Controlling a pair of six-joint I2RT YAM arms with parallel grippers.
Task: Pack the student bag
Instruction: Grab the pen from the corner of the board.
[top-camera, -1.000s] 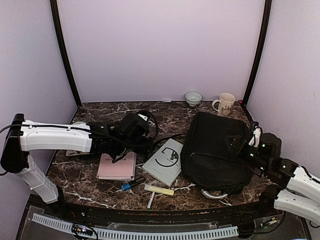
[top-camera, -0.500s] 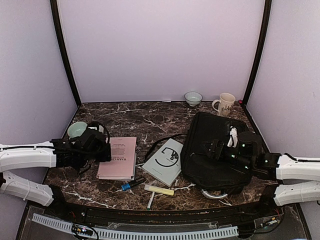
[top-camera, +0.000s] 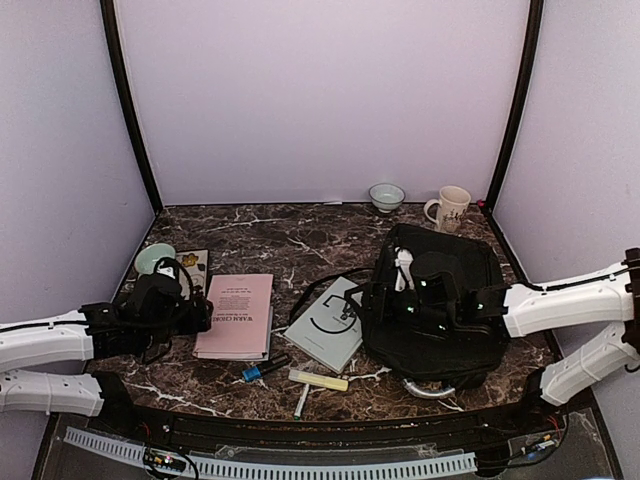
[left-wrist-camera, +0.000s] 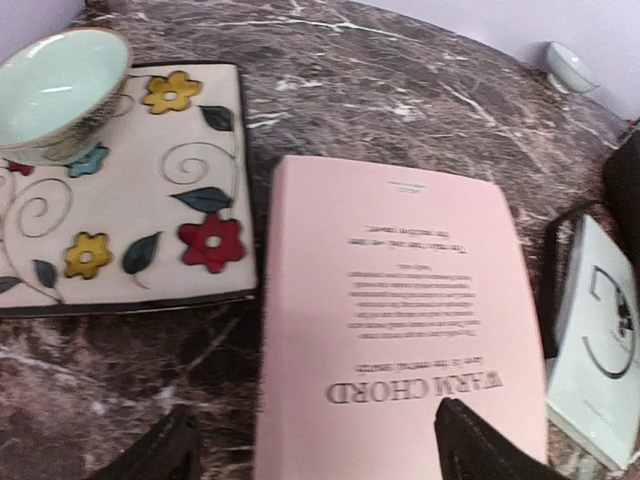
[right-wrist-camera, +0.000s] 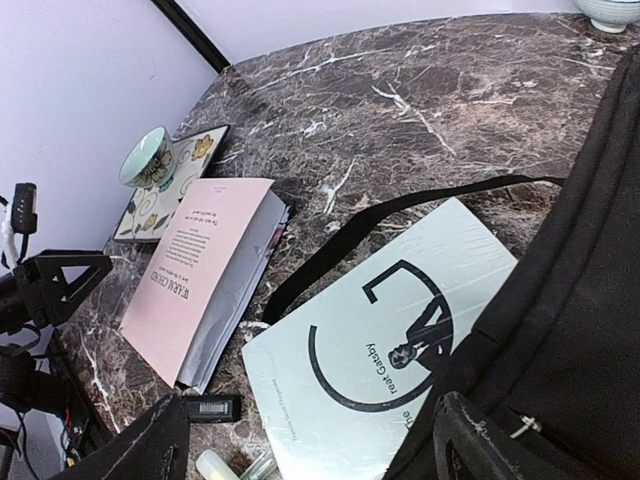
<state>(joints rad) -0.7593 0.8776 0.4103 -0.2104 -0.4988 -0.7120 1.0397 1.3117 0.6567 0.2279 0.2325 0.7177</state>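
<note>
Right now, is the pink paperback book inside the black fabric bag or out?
Out. The pink paperback book lies flat on the marble tabletop, left of the black fabric bag, apart from it.

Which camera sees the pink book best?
The left wrist view: the pink book is big and close, its title readable. The top view shows it whole but small; the right wrist shows it slanted, farther off.

— Where did the student bag (top-camera: 445, 345) lie?
— Flat on the right half of the table (top-camera: 300, 235), black, soft and rectangular.
— And its strap (right-wrist-camera: 350, 233)?
— It trailed off leftward across the table, and a curved handle (top-camera: 432, 390) stuck out at the bag's near edge.
</note>
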